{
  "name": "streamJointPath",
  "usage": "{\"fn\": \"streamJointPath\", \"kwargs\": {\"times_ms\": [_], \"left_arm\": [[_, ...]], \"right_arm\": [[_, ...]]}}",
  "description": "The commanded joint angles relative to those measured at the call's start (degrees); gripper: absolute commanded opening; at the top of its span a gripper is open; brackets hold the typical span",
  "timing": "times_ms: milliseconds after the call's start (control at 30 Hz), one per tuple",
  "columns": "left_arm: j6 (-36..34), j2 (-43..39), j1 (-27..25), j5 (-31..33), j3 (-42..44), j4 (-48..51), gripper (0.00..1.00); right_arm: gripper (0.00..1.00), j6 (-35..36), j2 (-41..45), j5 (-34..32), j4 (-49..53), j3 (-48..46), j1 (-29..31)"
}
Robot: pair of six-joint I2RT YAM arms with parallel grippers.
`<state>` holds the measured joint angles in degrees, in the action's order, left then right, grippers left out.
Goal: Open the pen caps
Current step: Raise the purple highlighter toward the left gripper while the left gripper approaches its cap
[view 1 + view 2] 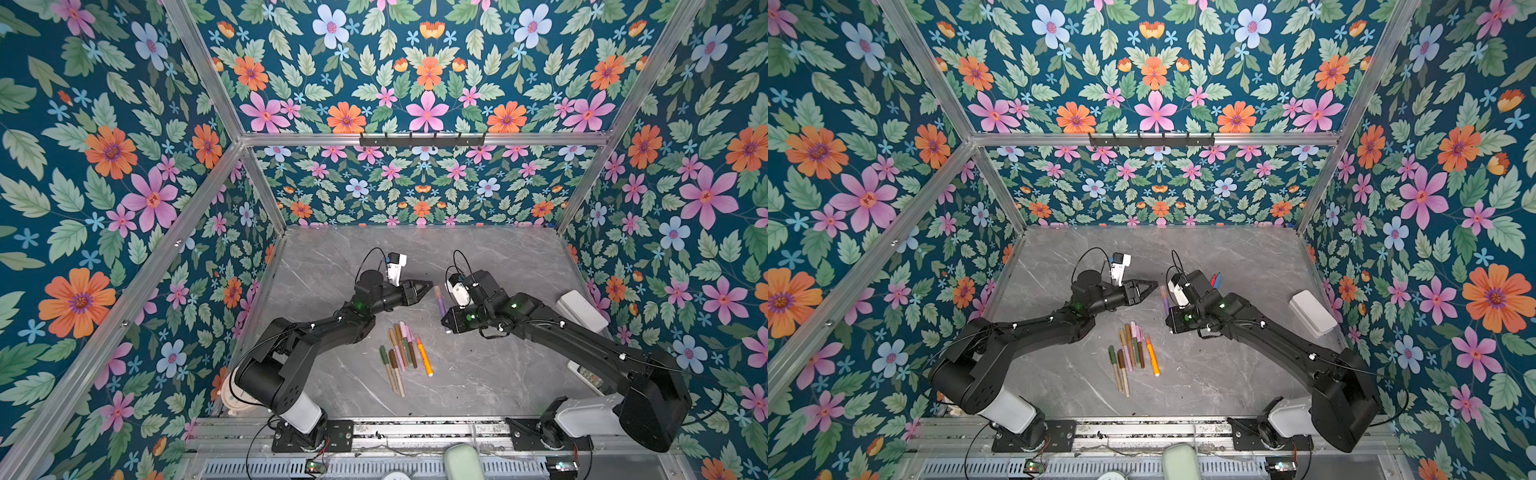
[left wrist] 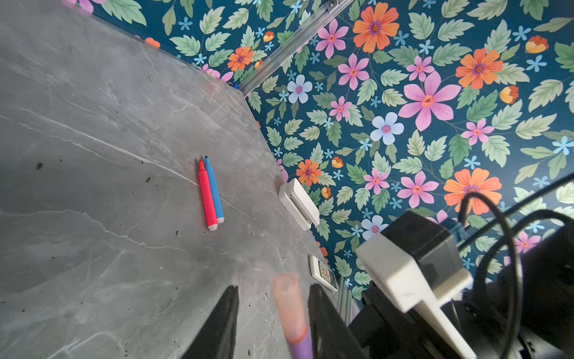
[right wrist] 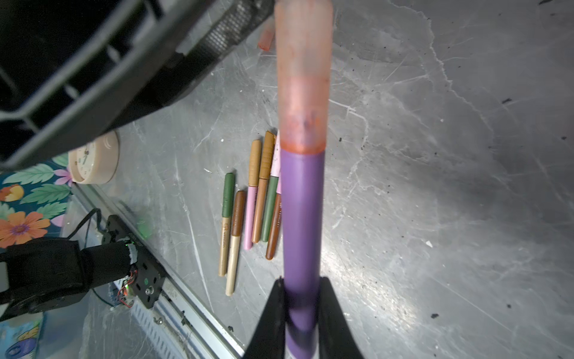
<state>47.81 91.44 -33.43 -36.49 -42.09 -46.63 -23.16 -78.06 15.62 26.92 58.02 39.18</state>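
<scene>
My right gripper (image 3: pixel 302 279) is shut on the lower barrel of a purple pen (image 3: pixel 301 217), which it holds up off the table. A translucent pale orange-red pen cap (image 3: pixel 301 77) sits on the pen's far end. My left gripper (image 2: pixel 274 287) is open, and that cap (image 2: pixel 287 304) stands between its fingers, closer to one than the other. In both top views the two grippers meet over the table's middle (image 1: pixel 430 286) (image 1: pixel 1173 328). Several muted capped pens (image 1: pixel 399 353) and an orange pen (image 1: pixel 424 355) lie below them. A red pen (image 2: pixel 207 199) and a blue pen (image 2: pixel 214 189) lie uncapped side by side.
A loose pinkish cap (image 3: pixel 266 39) lies on the grey table (image 1: pixel 478 374). A white box (image 1: pixel 582 309) and a remote control (image 2: pixel 323 273) sit at the right wall. A round clock (image 3: pixel 96 158) is at the front left corner.
</scene>
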Motion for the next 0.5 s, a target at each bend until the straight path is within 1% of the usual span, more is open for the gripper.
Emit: {"fn": "streamJointPath", "kwargs": {"times_ms": [0,300,467], "left_arm": [[0.22,0.27,-0.62,-1.60,-0.41,-2.09,0.39],[-0.47,1.79,-1.99,-4.00,-1.75,-1.31,0.36],[-0.52,2.78,-2.65,-5.08,-2.31,-1.36,0.28]], "right_arm": [[0.10,1.10,-0.25,2.84,-0.95,0.44,-0.05],[0.10,1.50,-0.35,2.53,-0.64,0.61,-0.05],[0.10,1.80,-0.35,2.03,-0.30,0.73,-0.03]]}}
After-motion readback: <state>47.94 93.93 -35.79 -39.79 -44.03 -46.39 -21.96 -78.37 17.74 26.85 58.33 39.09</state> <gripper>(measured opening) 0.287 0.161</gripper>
